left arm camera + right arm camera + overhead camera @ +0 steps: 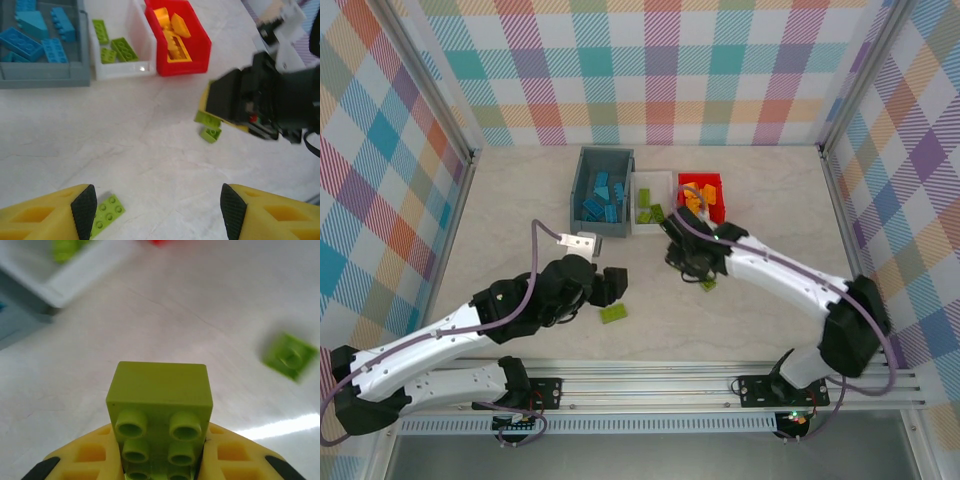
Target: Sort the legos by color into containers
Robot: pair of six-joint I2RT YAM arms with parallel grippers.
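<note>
My right gripper (161, 467) is shut on a lime green lego brick (159, 405), studs facing the camera, well above the table; from above that gripper (683, 262) sits in front of the white container (651, 178). A small green lego (290, 356) lies on the table to its right. My left gripper (152, 210) hangs open over bare table, with a flat green lego (106, 214) beside its left finger (84, 206). The grey-blue container (45, 76) holds blue legos (22, 42), the white container (125, 71) green ones, and the red container (186, 59) orange ones.
The three containers stand side by side at the back centre of the table (520, 220). The right arm's dark wrist (260, 100) reaches in close to the left gripper's right side. Checked walls enclose the table on three sides.
</note>
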